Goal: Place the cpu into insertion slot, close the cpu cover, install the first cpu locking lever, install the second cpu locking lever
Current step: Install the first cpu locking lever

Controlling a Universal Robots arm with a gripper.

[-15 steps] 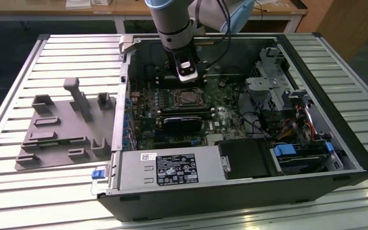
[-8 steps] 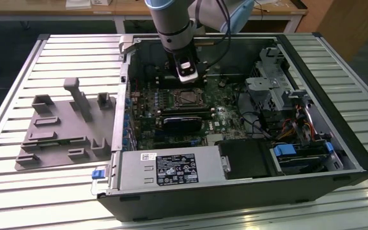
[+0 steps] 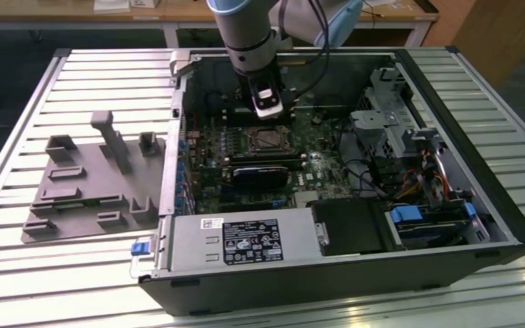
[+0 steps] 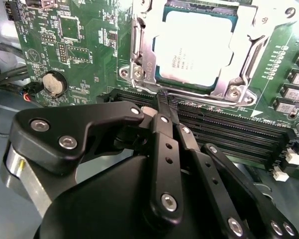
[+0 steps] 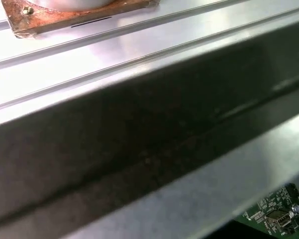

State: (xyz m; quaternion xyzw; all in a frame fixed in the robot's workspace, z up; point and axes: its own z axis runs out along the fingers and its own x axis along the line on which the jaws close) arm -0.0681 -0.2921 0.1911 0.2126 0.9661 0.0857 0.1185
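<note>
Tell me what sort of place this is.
Probably a robotics lab or test workshop. An open desktop computer case lies on a slatted metal table, a robot arm reaches over its motherboard, and wooden desks stand behind.

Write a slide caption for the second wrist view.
Shut pincer near the cpu, framed by the cpu cover.

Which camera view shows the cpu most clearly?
The second wrist view: the cpu lies close ahead of the pincer, its pale top plain inside the metal cover. In the exterior view the cpu is a small square by the arm's end. The first wrist view faces the case wall.
</note>
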